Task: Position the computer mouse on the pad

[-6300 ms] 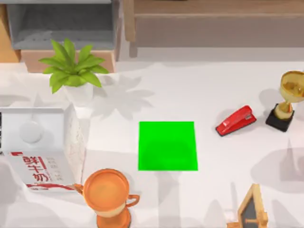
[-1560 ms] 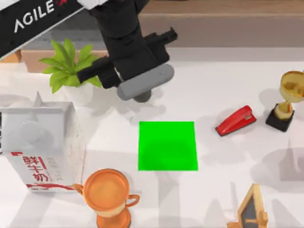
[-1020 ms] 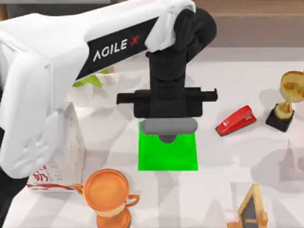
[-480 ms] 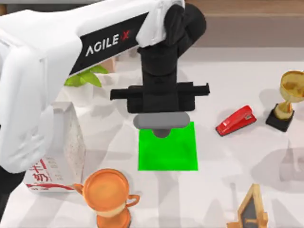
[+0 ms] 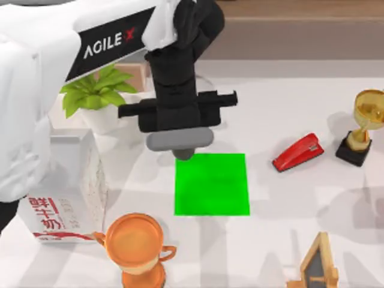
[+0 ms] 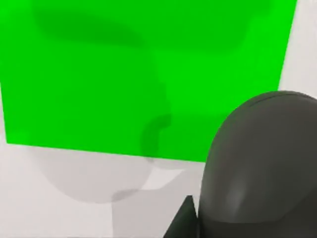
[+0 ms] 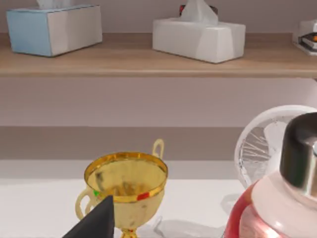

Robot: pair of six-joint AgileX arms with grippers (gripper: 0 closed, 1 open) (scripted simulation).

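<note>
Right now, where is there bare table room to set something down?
The bright green square mat is bare, as is the white table between it and the red stapler, and the strip before it between orange cup and small blackboard easel. Crowded: the left, with milk carton, potted plant and left gripper.

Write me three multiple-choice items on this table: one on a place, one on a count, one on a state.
1. The red stapler lies: A) right of the pad B) left of the pad C) on the pad
2. Trophy cups in the top view: A) one B) two C) four
3. The computer mouse is: A) lying on the pad B) held aloft by the left claw C) under the milk carton

A: the red stapler sits off the pad's right edge.
B: gold trophy and orange trophy.
B: the computer mouse hangs in the left claw at the pad's far-left corner.
The right arm idles by the gold trophy.
</note>
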